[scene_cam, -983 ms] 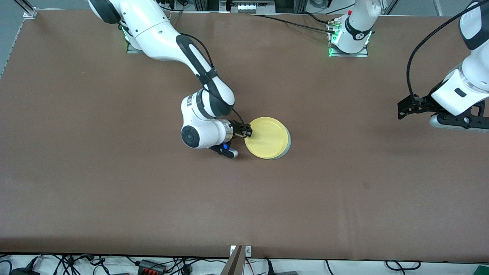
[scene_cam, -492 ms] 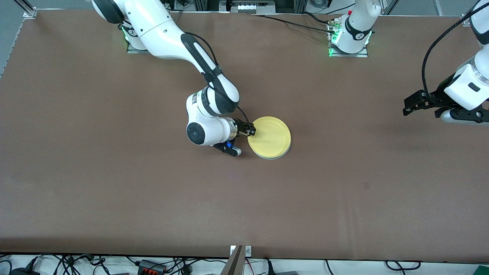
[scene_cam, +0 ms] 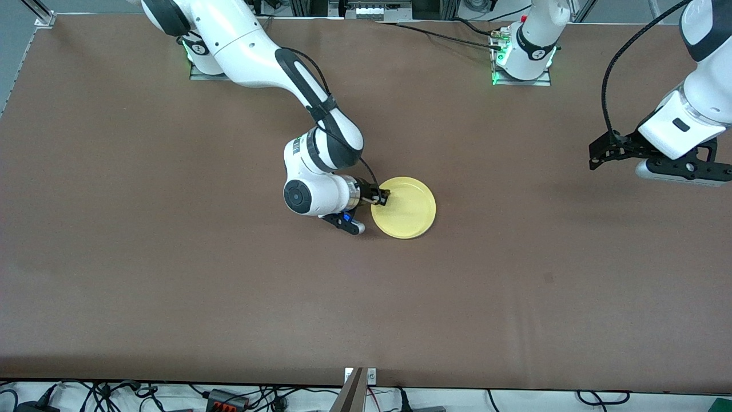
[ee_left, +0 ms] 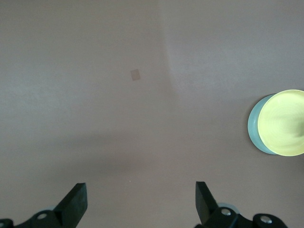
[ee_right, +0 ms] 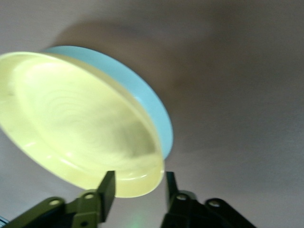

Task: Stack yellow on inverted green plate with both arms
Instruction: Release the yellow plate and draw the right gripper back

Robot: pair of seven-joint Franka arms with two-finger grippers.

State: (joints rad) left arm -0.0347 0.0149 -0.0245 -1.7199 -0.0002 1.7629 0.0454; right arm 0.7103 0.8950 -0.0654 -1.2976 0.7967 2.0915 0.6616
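The yellow plate [scene_cam: 406, 209] lies right way up on the inverted pale green plate [ee_left: 254, 130] in the middle of the table. Only a blue-green band of the green plate [ee_right: 142, 95] shows under the yellow plate [ee_right: 80, 123]. My right gripper [scene_cam: 384, 198] is low at the yellow rim, on the side toward the right arm's end. It is open, one finger over the plate's inside and one outside the rim with a gap [ee_right: 139, 174]. My left gripper [scene_cam: 595, 157] hangs open and empty [ee_left: 140, 187] over bare table at the left arm's end.
The brown table [scene_cam: 171, 257] carries nothing else but a small pale patch [ee_left: 135, 74]. The arm bases [scene_cam: 521, 63] stand along the edge farthest from the front camera. Cables and a bracket [scene_cam: 357, 389] lie past the near edge.
The right gripper's jaws have parted from the yellow rim. The yellow plate has settled squarely over the green one. The left arm has shifted a little in the air.
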